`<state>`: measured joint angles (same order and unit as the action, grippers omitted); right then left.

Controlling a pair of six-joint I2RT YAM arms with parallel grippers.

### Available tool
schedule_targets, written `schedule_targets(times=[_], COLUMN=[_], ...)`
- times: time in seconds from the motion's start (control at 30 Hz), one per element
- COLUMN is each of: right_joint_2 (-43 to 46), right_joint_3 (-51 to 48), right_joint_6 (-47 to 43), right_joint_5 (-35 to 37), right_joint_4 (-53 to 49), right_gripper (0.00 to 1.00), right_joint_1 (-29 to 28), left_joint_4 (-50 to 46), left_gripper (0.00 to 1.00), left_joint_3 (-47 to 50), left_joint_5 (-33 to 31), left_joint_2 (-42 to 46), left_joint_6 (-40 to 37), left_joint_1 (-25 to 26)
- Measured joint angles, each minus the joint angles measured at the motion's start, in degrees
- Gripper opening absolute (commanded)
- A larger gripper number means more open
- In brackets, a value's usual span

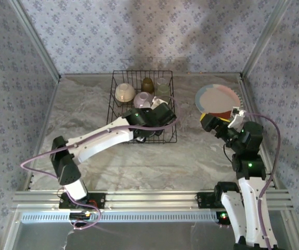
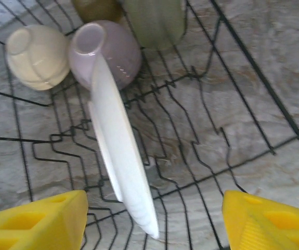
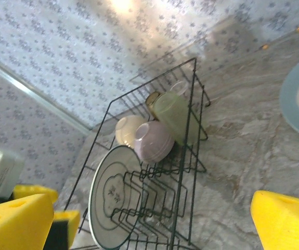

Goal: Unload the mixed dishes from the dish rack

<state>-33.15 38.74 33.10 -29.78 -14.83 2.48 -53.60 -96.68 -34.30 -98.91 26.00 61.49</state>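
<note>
Left end effector [image 2: 152, 219] is spread either side of the white plate [image 2: 119, 151] standing on edge in the dish rack [image 2: 253, 65], nothing pinched. We'd centre on the rim, squeeze firm, then lift straight up off the prongs [image 2: 192, 71]. Right end effector [image 3: 149, 224] is wide open.

The walls [image 1: 139, 31] at 9, 12 and 3 o'clock carry pale blue-grey paper with small flower marks. Slanted aluminium posts [image 1: 36, 39] stand in the far corners. The table top [image 1: 139, 166] has a grey-beige marble pattern. At 6 o'clock, slotted aluminium rails [image 1: 149, 199] run across. A soft shadow [image 1: 154, 21] lies on the wall at 12 o'clock.
</note>
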Motion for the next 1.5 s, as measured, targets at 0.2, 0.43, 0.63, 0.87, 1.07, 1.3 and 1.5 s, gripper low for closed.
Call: schedule_targets(times=[0.2,0.43,0.63,0.87,1.07,1.3,1.5], right_joint_2=[-0.17,0.31,1.55,1.77,1.73,1.62,1.60], right_joint_3=[-2.14,-2.49,-3.26,-4.63,-4.74,-5.20,-6.05], right_joint_6=[1.42,3.23,3.56,4.63,5.05,5.51,6.16], right_joint_5=[-3.04,-5.42,-6.58,-7.15,-7.15,-7.13,-7.17], right_joint_4=[1.01,3.32,3.98,4.81,5.57,6.93,7.80], right_gripper=[1.00,1.00,1.00,1.00,1.00,1.00,1.00], right_joint_1=[-0.17,-0.52,-0.68,-1.31,-1.53,-1.95,-2.40], left_joint_4=[-5.22,-8.17,-9.90,-11.50,-12.96,-15.41,-17.42], left_gripper=[0.58,0.47,0.40,0.23,0.18,0.15,0.22], left_joint_3=[-8.15,-11.91,-14.78,-16.90,-19.65,-22.03,-23.78], left_joint_5=[-5.22,-7.65,-8.85,-10.60,-12.55,-14.86,-16.33], left_joint_2=[-6.54,-12.74,-16.28,-18.27,-20.92,-22.71,-24.68], left_joint_6=[1.73,2.84,3.28,3.61,3.69,4.59,6.16], left_joint_1=[0.00,-1.03,-3.08,-4.90,-5.05,-5.16,-5.16])
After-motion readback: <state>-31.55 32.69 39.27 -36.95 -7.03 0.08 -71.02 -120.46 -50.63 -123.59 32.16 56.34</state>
